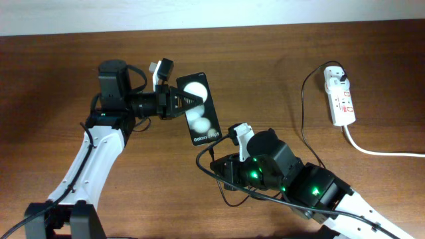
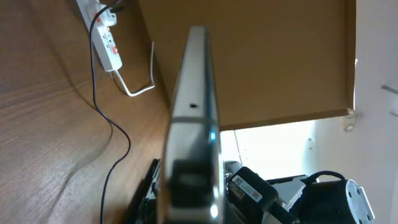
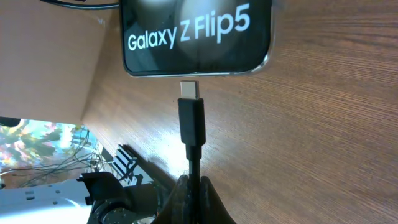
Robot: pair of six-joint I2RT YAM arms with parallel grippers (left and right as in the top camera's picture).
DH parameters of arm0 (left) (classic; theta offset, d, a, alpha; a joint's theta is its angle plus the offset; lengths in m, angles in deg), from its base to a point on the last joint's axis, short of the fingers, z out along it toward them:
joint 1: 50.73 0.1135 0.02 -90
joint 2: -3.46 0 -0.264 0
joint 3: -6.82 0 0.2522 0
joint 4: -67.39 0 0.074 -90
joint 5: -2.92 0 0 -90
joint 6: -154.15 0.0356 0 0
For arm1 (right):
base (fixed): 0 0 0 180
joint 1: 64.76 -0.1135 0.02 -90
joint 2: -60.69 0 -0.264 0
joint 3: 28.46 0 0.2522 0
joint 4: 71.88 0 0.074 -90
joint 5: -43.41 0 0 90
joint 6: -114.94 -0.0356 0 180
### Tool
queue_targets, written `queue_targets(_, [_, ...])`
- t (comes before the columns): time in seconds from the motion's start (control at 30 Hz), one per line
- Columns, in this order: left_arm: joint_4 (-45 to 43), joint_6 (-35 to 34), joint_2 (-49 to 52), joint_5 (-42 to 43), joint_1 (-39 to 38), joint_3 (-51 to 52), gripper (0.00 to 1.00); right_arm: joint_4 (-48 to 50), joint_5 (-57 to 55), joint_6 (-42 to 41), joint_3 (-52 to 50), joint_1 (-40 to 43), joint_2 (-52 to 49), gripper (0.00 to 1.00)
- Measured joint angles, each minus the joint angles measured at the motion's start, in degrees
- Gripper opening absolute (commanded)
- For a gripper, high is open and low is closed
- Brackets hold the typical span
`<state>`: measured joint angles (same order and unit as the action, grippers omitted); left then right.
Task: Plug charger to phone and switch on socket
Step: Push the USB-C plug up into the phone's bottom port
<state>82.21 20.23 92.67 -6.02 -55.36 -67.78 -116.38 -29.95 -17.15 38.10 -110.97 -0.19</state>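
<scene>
My left fingers (image 1: 188, 99) clamp the small black rectangular smartphone (image 1: 201, 113) steady over the brown wooden tabletop (image 1: 279, 40), so that the thin black charger cable (image 3: 189, 118), pinched tight in my right fingers (image 3: 208, 202), points its plug tip just short of the phone's bottom edge, well apart from the white oblong power strip (image 1: 340, 98).

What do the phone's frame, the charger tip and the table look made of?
Phone frame: likely polished metal, it shines mirror-like. Charger tip: bare silvery metal on a matte black, probably plastic, housing. Table: wood or wood-look laminate, with fine grain lines.
</scene>
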Motion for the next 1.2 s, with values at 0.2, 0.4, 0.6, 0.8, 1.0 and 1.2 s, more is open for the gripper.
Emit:
queue_targets(0.2, [0.02,-0.70,0.00,0.00,0.00,0.00,0.00,0.52,0.31,-0.02,0.00,0.00,-1.33,0.04])
queue_targets(0.4, [0.02,2.36,0.00,-0.04,0.00,0.00,0.00,0.50,1.51,0.02,0.00,0.00,-1.33,0.04])
queue_targets(0.6, [0.00,2.56,0.00,-0.04,0.00,0.00,0.00,0.52,1.20,0.02,0.00,0.00,-1.33,0.04])
queue_targets(0.8, [0.02,2.56,0.00,-0.07,0.00,0.00,0.00,0.83,0.13,0.04,0.00,0.00,-1.33,0.04])
queue_targets(1.0, [1.27,3.26,0.00,-0.04,0.00,0.00,0.00,1.25,-0.94,0.04,0.00,0.00,-1.33,0.04])
queue_targets(1.2, [1.73,5.33,0.00,-0.04,0.00,0.00,0.00,1.31,-1.09,0.00,0.00,0.00,-1.33,0.04])
